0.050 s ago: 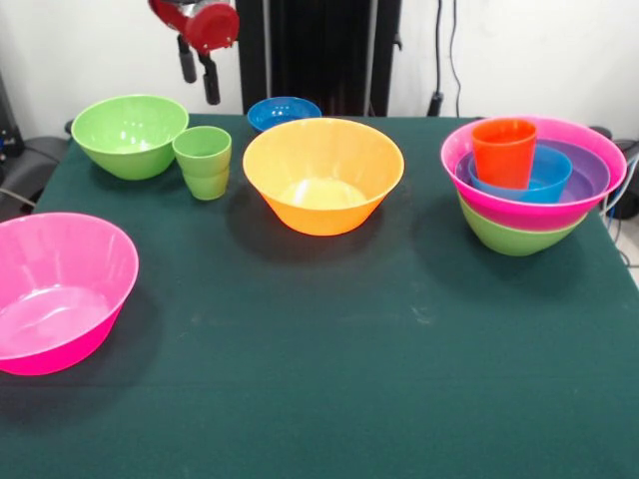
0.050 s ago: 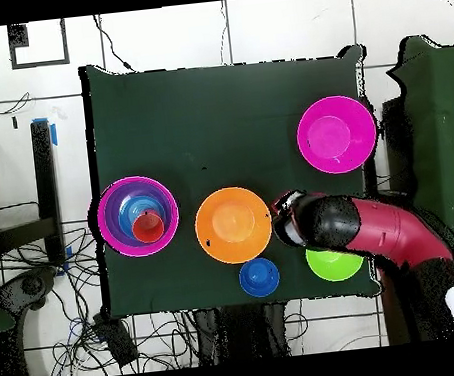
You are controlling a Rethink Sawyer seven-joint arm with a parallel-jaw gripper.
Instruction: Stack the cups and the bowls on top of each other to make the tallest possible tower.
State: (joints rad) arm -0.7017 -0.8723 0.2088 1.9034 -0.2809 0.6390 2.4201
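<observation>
1. My gripper (image 1: 198,80): up in the air above the far side of the table (image 1: 329,399), over the green cup (image 1: 204,160) and green bowl (image 1: 130,135). Two black fingers (image 1: 211,82) point down, fully open, nothing btwn them.

2. Tower (image 1: 534,185): at the right side of the front view, axis vertical, all mouths up. Bottom to top: green base, big pink bowl, purple, blue, w/ the orange-red cup (image 1: 504,152) upright in the middle.

3. Loose items, all upright, mouths up:
- Green cup: touching or just beside the green bowl; cannot tell which.
- Orange bowl (image 1: 322,175): centre of table.
- Small blue bowl (image 1: 284,112): behind the orange bowl, near the far edge.
- Pink bowl (image 1: 55,289): near-left, well apart from the rest.

4. Overhead view: my arm (image 2: 376,231) covers part of the green bowl.
</observation>
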